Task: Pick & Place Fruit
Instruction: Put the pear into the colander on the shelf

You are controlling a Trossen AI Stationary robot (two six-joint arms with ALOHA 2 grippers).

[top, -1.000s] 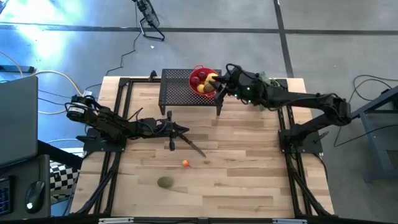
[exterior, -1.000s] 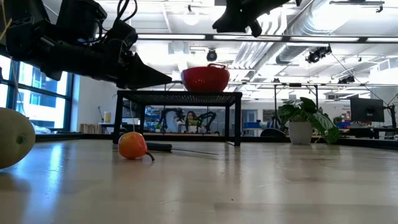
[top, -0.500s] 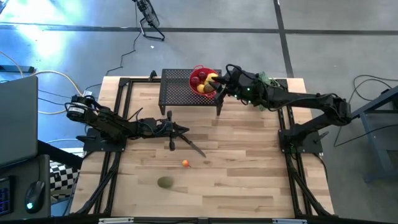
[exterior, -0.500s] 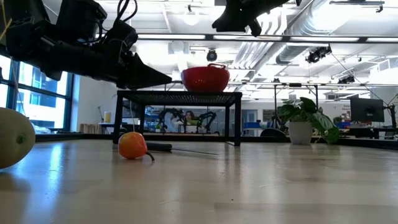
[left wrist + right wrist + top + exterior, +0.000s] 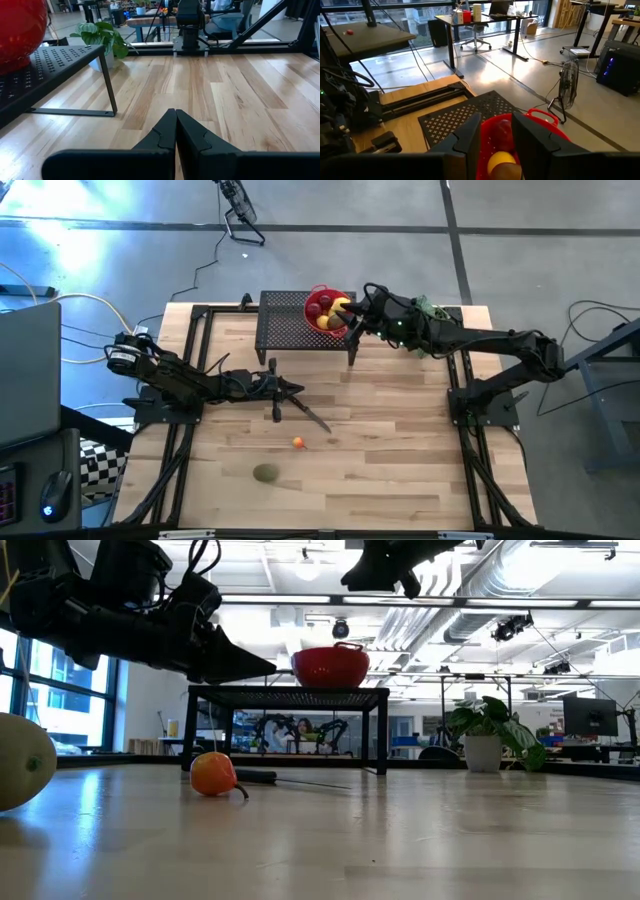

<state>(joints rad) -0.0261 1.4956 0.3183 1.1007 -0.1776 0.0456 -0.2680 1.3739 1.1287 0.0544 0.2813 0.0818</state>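
Fruit (image 5: 328,311) heaped in red bowl (image 5: 312,297) under right gripper (image 5: 350,316), jaws part-open, grip unclear; left gripper (image 5: 297,390) jaws closed, empty; kiwi (image 5: 265,473), orange piece (image 5: 298,442) lie beyond on bench (image 5: 400,450).

bowl (image 5: 322,298): showing bright red, sitting on the rack
rack (image 5: 285,325): showing black, dotted all over with small perforations
fruit in bowl (image 5: 332,311): showing dark red and yellow pieces
small fruit (image 5: 298,443): glowing orange, lying on the table in front of the rack
oval fruit (image 5: 265,473): showing dull brown-green, near the orange one
table (image 5: 400,440): showing pale wood in light and tan planks
plant (image 5: 492,723): showing green leaves in a white pot, beside the rack
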